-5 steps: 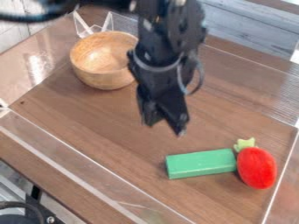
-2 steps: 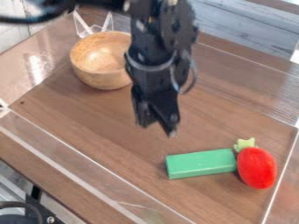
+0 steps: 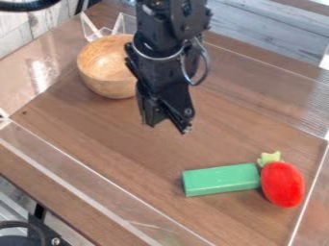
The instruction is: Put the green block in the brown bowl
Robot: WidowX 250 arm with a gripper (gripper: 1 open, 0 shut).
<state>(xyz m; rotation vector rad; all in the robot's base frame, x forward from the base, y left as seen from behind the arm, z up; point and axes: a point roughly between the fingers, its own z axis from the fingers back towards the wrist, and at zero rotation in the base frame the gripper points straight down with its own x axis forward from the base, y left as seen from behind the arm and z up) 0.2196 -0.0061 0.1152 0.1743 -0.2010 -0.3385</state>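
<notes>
The green block [image 3: 221,179] lies flat on the wooden table near the front right, a bright green bar with its right end against a red strawberry toy. The brown bowl [image 3: 111,65] stands at the back left, hollow up and with nothing in it. My gripper [image 3: 170,119] hangs over the middle of the table between the two, above and to the left of the block and to the right of the bowl. Its dark fingers are pressed together, shut on nothing.
A red strawberry toy with green leaves [image 3: 282,183] touches the block's right end. A clear raised rim [image 3: 77,179] borders the table [image 3: 90,135] along the front and left. Wire-like legs stand behind the bowl at the back.
My gripper has moved up and to the left, away from the green block and toward the bowl. Block, bowl and strawberry have stayed put.
</notes>
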